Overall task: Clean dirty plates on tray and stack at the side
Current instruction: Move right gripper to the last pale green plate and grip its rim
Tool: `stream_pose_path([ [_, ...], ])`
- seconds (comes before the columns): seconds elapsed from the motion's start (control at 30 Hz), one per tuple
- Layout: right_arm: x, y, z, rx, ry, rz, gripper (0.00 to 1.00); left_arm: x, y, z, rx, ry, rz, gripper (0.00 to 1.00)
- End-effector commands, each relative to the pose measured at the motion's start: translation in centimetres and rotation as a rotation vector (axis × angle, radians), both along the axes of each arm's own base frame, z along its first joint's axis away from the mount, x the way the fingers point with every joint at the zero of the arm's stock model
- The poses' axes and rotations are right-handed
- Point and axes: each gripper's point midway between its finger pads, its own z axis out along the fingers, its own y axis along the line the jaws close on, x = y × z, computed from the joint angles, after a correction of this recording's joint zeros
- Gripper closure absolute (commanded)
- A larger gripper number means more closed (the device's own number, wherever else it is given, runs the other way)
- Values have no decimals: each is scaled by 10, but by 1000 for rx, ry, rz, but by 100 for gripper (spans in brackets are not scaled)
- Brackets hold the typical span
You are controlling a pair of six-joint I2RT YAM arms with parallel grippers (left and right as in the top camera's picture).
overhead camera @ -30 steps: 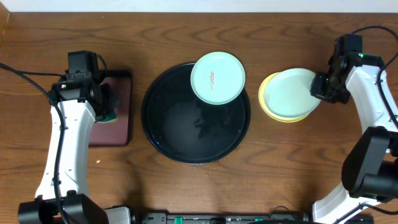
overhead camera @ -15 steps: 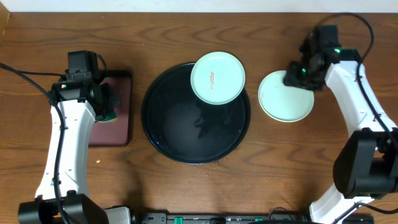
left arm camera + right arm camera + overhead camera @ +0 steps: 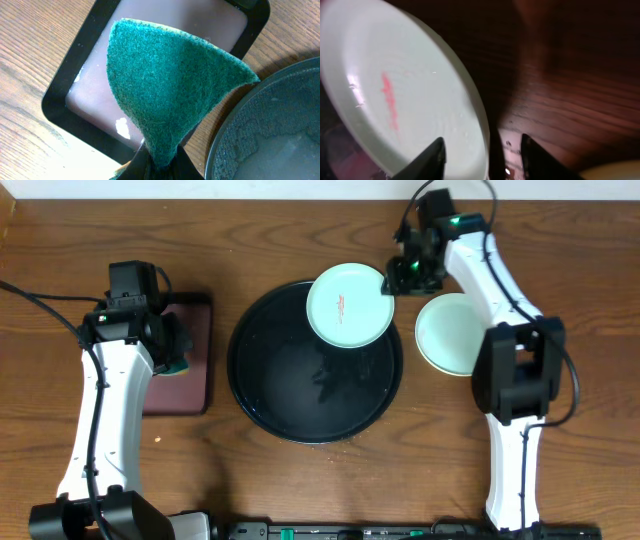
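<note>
The right end effector [image 3: 481, 144] stands about half open, its two fingers [image 3: 436, 152] apart, with the rim of the last dirty plate [image 3: 350, 305] passing between them. One finger is over the plate's face and the other is outside the edge, and from here I'd say neither has closed on it. The plate, pale mint with a thin red smear [image 3: 390, 102] at its centre, spreads away from that end effector. It lies on the far right part of the black tray [image 3: 240, 380] and overhangs the tray's rim. The stack [image 3: 450, 335] of finished plates sits near the same end effector on the side away from the tray, down on the wooden surface [image 3: 300, 230]. The plate looks light, stiff and glossy, so I expect it to be slippery. The raised rim, pinched squarely where it overhangs, seems the only sensible hold, since a shallow bite could let it tip or skate. The left end effector [image 3: 157, 169] is clamped tight on the bottom corner of a green sponge [image 3: 165, 90], which fans out above it. The small maroon tray [image 3: 90, 92] lies directly beneath it, and the black tray's edge is just beside it. The sponge looks soft and floppy, fine for wiping that smear.
</note>
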Motion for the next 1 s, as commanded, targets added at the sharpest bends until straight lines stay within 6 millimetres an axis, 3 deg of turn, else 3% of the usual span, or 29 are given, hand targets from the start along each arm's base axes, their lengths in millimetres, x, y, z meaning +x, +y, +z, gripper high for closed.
stream_pose_path([
  [0.0,5,5,-3,-27,-23,26,61,3,2,2,9,-3,-15,93],
  [0.2,7,0,-6,-69,-26,10,94,3,2,2,9,-3,-15,92],
  [0.27,7,-1,-3,-67,-27,-7,99,3,2,2,9,-3,-15,93],
  [0.43,2,2,22,-58,-45,-10,99,4,-2,2,-14,-7,-24,93],
  [0.6,-26,30,36,-11,11,52,99,6,-12,1,-66,-15,-43,93],
  [0.73,-63,57,13,-45,111,147,99,8,-17,-1,-97,-17,-56,93],
  [0.97,-99,80,-21,-77,188,223,99,12,-35,-11,-101,11,-109,93],
])
